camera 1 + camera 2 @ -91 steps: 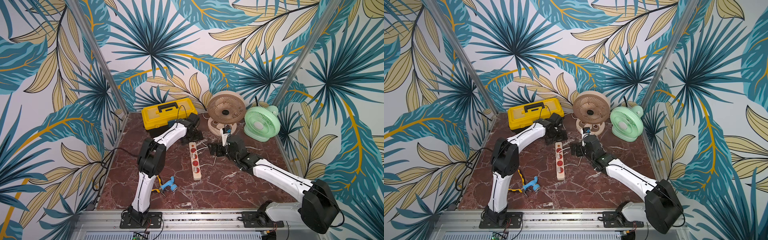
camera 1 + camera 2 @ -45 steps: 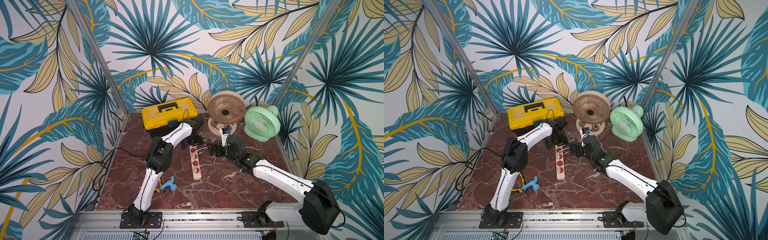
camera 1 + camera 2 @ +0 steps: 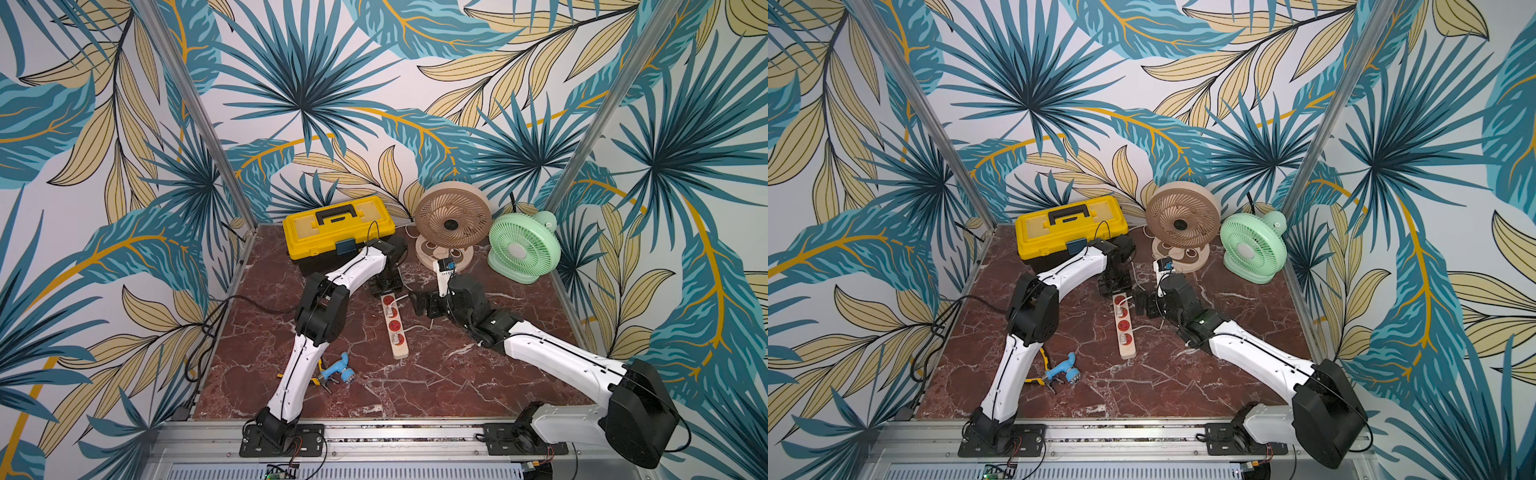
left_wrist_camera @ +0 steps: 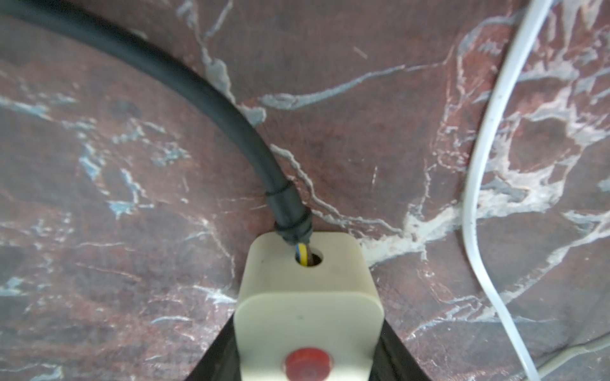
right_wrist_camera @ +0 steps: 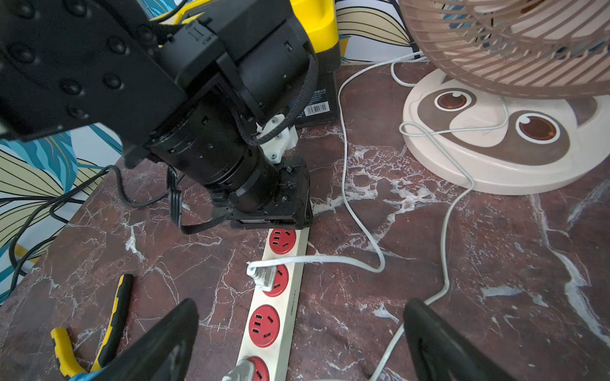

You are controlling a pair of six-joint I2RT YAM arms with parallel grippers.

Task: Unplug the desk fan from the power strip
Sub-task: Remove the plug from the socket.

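Your left gripper [image 3: 387, 287] is clamped across the far end of the power strip [image 3: 395, 324], by its red button [image 4: 307, 362], pinning it to the marble table [image 3: 415, 386]; the strip lies mid-table, running near to far between your arms; your right gripper [image 5: 300, 308] hangs just right of it, jaws spread wide and empty; a white plug [image 5: 265, 275] sits in the second socket from the far end, another plug [image 5: 242, 369] in the nearest; which cable serves the beige fan [image 3: 453, 216] I cannot tell, so trace it first; grip the plug body, never the cable; pull straight up without rocking.
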